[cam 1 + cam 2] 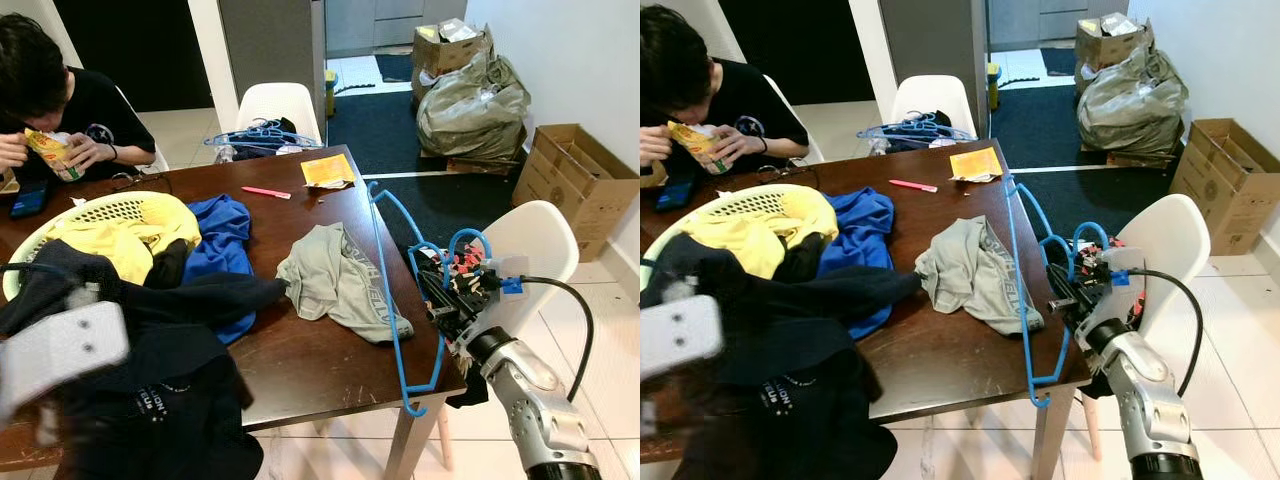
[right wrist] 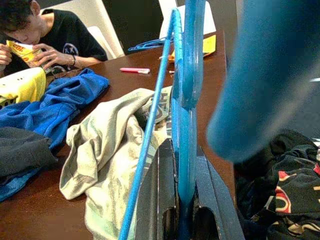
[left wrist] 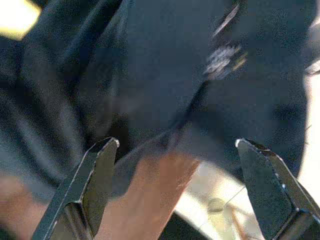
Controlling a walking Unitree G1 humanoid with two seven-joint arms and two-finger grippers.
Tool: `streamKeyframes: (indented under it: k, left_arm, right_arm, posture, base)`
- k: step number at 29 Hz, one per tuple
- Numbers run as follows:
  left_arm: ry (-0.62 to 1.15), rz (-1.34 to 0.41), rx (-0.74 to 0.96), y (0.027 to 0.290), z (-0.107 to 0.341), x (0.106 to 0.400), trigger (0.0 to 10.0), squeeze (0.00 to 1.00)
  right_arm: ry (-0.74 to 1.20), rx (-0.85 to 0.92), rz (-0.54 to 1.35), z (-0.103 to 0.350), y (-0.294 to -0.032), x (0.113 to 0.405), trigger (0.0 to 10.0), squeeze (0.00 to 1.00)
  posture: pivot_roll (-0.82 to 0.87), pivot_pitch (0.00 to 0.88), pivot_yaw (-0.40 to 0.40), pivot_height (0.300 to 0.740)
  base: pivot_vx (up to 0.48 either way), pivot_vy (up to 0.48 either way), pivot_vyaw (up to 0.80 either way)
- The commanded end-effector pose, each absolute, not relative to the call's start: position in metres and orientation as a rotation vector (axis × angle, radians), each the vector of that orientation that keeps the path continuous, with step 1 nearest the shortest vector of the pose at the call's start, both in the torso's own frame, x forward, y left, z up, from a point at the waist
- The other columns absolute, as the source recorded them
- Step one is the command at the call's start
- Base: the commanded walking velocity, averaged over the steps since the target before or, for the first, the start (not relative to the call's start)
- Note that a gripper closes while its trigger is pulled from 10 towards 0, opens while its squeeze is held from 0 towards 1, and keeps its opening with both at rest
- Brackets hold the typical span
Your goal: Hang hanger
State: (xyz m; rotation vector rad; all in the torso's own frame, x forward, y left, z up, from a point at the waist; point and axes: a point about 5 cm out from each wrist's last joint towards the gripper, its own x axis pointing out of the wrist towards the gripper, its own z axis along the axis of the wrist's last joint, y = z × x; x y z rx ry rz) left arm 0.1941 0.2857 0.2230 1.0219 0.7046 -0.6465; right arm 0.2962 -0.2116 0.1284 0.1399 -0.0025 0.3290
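Basket (image 1: pixel 105 210) holds yellow garment (image 1: pixel 120 240); right hand (image 1: pixel 440 290) grips blue hanger (image 1: pixel 385 290).

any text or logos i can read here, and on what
Grey shirt: pale lettering along a band, too creased to read.
Dark garment: small white logo, only partly legible.
Snack packet in the person's hands: print too small to read.
Yellow paper: no legible text.

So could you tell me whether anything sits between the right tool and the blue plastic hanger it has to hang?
Nothing does: the right tool is already shut on the blue plastic hanger at the dark wooden table's right edge. No rail to hang it on is visible.
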Motion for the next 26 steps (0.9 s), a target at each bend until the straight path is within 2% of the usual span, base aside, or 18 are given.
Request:
streamKeyframes:
  k: [1, 11, 21, 26]
  left_arm:
    - [0.729, -0.644, 1.133, 0.29, 0.217, 0.198, 10.0, 0.0]
    - [0.654, -0.697, 1.253, 0.284, 0.203, 0.212, 10.0, 0.0]
    - [0.658, -0.778, 1.252, 0.279, 0.179, 0.217, 10.0, 0.0]
    - [0.678, -0.764, 1.28, 0.284, 0.177, 0.218, 10.0, 0.0]
  right_arm:
    - [0.051, 0.139, 0.322, 0.118, -0.211, 0.294, 10.0, 0.0]
    - [0.05, 0.14, 0.32, 0.118, -0.211, 0.296, 10.0, 0.0]
    - [0.049, 0.134, 0.315, 0.119, -0.212, 0.295, 10.0, 0.0]
    - [0.049, 0.134, 0.315, 0.119, -0.212, 0.295, 10.0, 0.0]
  posture:
    - [-0.02, 0.058, 0.067, 0.74]
    - [-0.02, 0.059, 0.067, 0.74]
    - [-0.03, 0.061, 0.068, 0.74]
    - [-0.03, 0.061, 0.068, 0.74]
  base:
    - [0.0, 0.0, 0.0]
    - [0.0, 0.0, 0.0]
    - [0.0, 0.0, 0.0]
    - [0.0, 0.0, 0.0]
